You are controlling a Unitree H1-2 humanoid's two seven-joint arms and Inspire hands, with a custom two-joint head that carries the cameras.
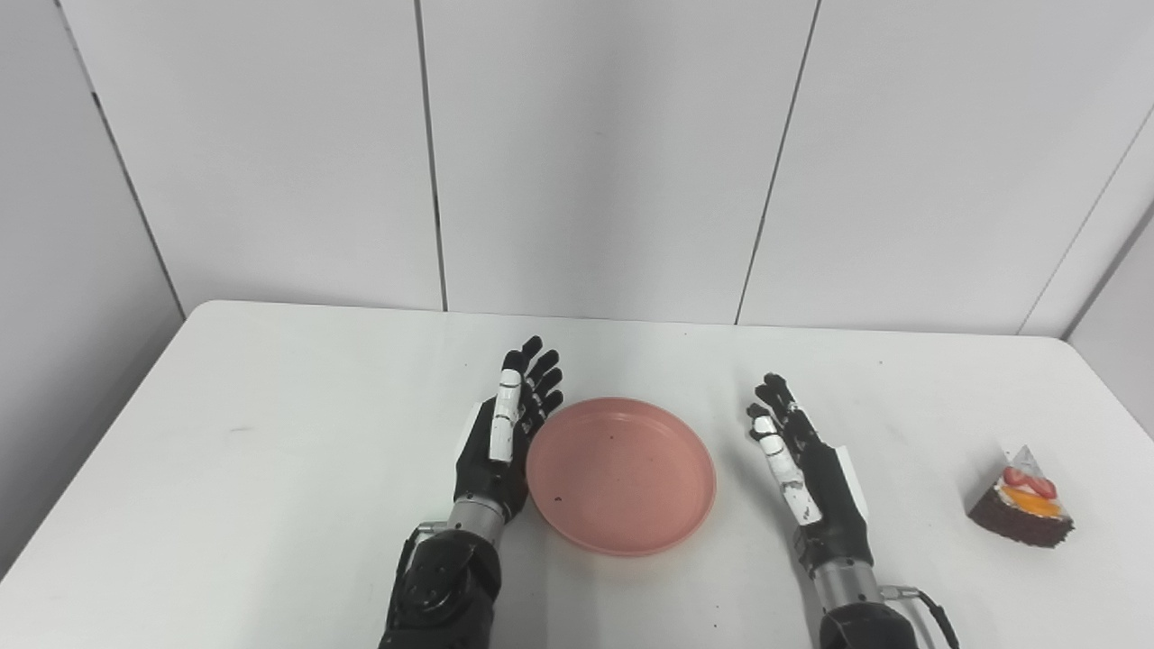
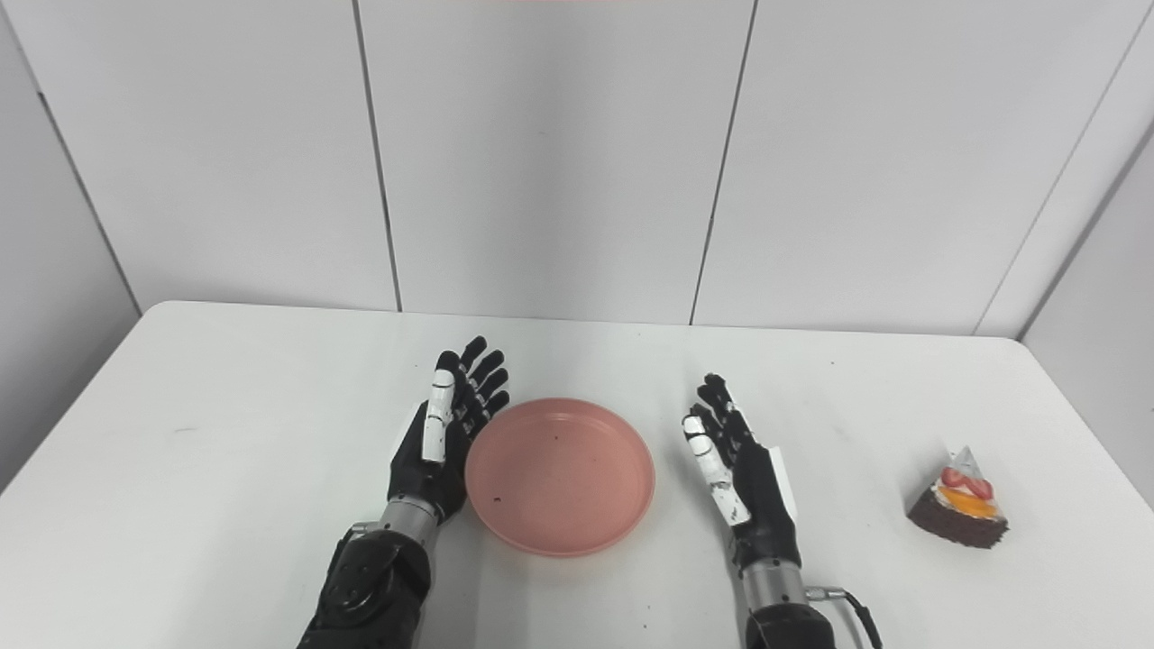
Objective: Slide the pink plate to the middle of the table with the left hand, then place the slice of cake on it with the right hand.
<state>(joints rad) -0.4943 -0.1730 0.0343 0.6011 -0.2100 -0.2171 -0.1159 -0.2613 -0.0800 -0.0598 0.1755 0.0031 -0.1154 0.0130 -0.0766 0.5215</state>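
Round pink plastic plate (image 1: 621,475): mid white tabletop (image 1: 270,469).
Left hand (image 1: 505,433): fingers spread, empty, at plate's 9 o'clock rim.
Right hand (image 1: 807,473): fingers spread, empty, 3 o'clock, apart.
Chocolate fruit-topped cake slice (image 1: 1023,498): far 3 o'clock.

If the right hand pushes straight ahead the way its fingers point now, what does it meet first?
Probably nothing: the right hand points at the table's far edge, passing right of the pink plate. The cake slice lies well off to its right.

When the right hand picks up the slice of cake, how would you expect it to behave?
The slice of cake is a wedge resting on a broad flat base, so it probably won't roll or tip easily. Its fruit topping and tall pointed tip look delicate, so a hard squeeze from the right hand may deform them. It looks small, likely light.
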